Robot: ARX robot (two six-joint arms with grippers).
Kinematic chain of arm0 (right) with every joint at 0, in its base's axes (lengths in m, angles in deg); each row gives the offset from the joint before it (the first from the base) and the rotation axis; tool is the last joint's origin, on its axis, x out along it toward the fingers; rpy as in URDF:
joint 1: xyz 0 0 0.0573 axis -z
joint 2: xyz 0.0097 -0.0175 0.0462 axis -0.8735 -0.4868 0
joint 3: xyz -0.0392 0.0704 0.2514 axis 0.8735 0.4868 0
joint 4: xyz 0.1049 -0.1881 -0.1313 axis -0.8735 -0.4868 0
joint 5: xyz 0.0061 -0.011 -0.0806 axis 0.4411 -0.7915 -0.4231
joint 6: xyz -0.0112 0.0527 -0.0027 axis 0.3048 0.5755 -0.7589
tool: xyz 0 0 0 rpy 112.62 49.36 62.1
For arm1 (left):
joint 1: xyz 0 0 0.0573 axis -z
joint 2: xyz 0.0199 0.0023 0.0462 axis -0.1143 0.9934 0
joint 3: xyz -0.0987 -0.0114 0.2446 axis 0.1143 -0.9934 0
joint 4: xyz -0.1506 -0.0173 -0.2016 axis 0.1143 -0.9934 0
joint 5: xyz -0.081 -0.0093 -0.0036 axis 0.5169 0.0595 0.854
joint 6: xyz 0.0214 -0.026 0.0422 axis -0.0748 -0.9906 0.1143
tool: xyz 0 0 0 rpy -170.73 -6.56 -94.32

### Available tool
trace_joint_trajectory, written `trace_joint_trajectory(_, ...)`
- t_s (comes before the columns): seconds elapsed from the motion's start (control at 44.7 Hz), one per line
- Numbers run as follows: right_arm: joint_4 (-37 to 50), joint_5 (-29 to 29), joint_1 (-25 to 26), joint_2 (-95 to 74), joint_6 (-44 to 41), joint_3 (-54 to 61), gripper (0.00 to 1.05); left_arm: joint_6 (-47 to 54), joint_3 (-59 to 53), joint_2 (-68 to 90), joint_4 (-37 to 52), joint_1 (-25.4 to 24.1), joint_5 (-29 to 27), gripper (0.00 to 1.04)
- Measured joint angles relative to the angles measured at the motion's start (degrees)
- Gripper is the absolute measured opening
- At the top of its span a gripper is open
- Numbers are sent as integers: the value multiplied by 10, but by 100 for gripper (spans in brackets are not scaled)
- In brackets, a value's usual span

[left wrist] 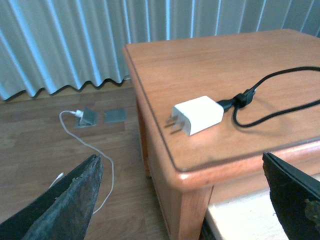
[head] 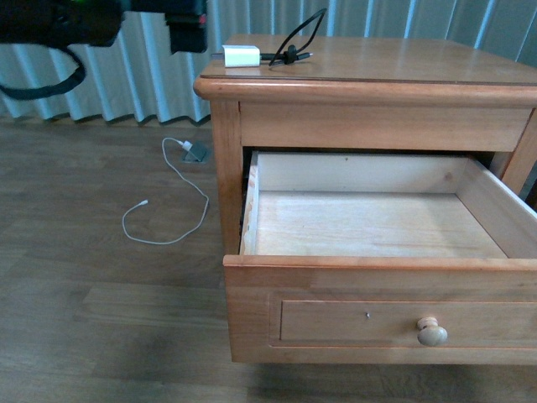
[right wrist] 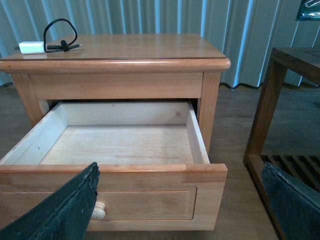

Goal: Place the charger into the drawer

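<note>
My left gripper is spread wide with nothing between its dark, worn fingers. It hangs off the front left corner of the light-brown wooden nightstand. In the front view my black left arm sits at the level of the nightstand top, to the left of it. The small white rectangular charger lies flat on that top near the left edge, untouched. Its two metal prongs point toward the rounded edge, and its short black cable loops away across the wood behind it. My right gripper is parted just as widely and also holds nothing. It hovers in front of the pulled-out upper drawer. The drawer's pale wood interior is bare, and the round pale knob sits on its recessed-panel front. On the dark wood floor to the nightstand's left, a long thin white cable trails in loose curves, one end close to a small grey floor plate. Pale pleated curtains hang behind. A darker wooden table frame stands to the nightstand's right, apart from it.
</note>
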Motion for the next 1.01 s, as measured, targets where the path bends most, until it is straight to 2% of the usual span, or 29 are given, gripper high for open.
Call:
trace_joint_trajectory(0.157,0,0,0,0,0,0,96,2,160,117,-44,1,12,99)
trace_joint_trajectory(0.492,0,0,0,0,0,0,96,-24,363,277,-111,0,75,99)
trace_joint_trajectory(0.694,0,0,0,0,0,0,96,-47,393,297,-140,2,141,99)
trace_joint_trajectory(0.917,0,0,0,0,0,0,96,-46,397,297,-149,8,144,99)
trace_joint_trajectory(1.007,0,0,0,0,0,0,96,-39,400,297,-158,9,133,85)
